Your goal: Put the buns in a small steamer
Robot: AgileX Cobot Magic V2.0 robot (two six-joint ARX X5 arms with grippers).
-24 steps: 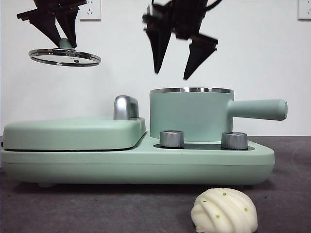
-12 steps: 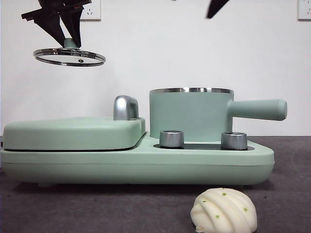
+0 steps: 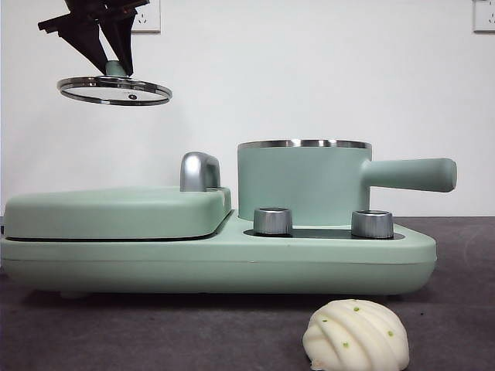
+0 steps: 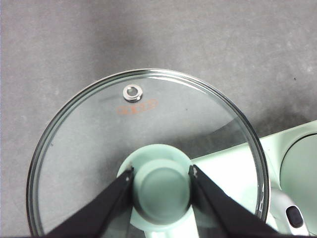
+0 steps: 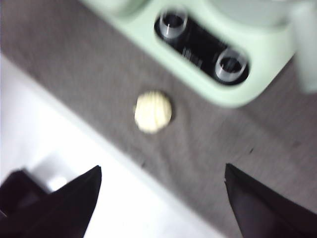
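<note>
Front view, left to right: left end effector (image 3: 110,58) clamped on knob of glass lid (image 3: 114,90), held high above griddle lid (image 3: 116,210). Pot (image 3: 303,182) uncovered. Ridged bun (image 3: 356,335) on surface (image 3: 155,332), far below right end effector (image 5: 161,196), jaws wide apart. Plain bun not visible. Risks: lid slipping off smooth knob; round bun rolling if pinched off-centre.

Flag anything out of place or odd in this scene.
Nothing is spilled or damaged. The glass lid is off the steamer, held in the air by its knob in the left end effector. The ridged bun lies on the table in front of the cooker, not in the steamer.
</note>
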